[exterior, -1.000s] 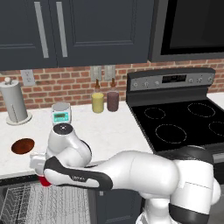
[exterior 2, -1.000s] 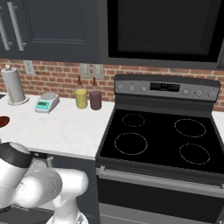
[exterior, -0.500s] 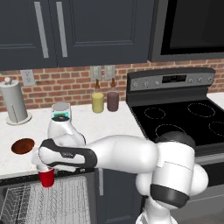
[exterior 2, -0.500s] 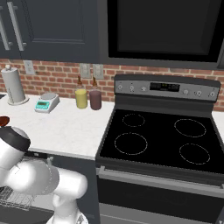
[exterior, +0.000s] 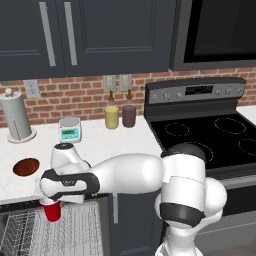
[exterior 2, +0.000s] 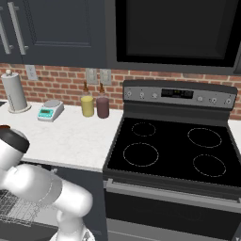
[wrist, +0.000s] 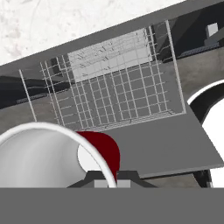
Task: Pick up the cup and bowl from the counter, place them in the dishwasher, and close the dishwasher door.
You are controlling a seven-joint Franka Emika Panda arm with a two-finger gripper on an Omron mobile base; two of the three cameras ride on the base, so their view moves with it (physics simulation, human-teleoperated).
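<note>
Clenching the red cup (exterior: 52,210) by its rim, the gripper (wrist: 107,177) hangs at lower left over the dishwasher rack (exterior: 75,232), ready for loading.

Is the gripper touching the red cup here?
Touching. In the hand view the gripper pinches the cup rim between its fingertips; the left base view shows the cup hanging beneath the hand.

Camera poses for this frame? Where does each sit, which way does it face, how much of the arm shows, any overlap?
Left base view: behind-left, facing forward-down at the white marble-look counter; white arm crosses from lower right, gripper shut on the small red plastic cup.
Right base view: behind-right, facing the black stove top; arm at lower left.
Hand view: on the hand, looking down into the dishwasher's grey wire rack; cup rim close below.
Shared: both base views show the yellow bottle.
</note>
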